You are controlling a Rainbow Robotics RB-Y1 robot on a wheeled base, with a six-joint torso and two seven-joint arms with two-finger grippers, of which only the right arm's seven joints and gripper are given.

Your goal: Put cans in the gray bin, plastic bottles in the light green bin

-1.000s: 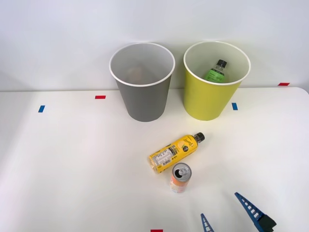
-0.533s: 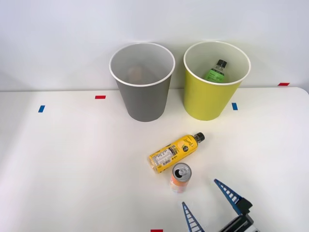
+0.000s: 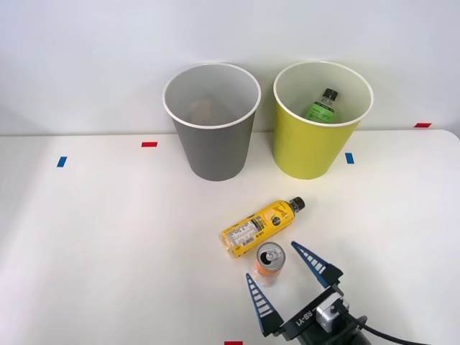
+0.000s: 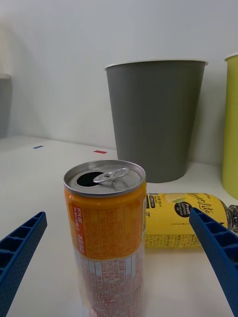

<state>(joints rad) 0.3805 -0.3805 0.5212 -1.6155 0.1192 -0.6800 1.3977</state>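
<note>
The right gripper (image 3: 288,279) has advanced from the table's near right edge; its ribbed blue fingers (image 3: 258,304) now spread wide, flanking the upright orange can (image 3: 269,263). The glossy yellow bottle (image 3: 262,224) lies just beyond, before the tapered gray bin (image 3: 213,147).

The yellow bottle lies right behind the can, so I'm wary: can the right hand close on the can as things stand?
Probably yes. The right hand is open, its fingers either side of the upright can. The yellow bottle lies just beyond the can, not between it and the fingers.
</note>
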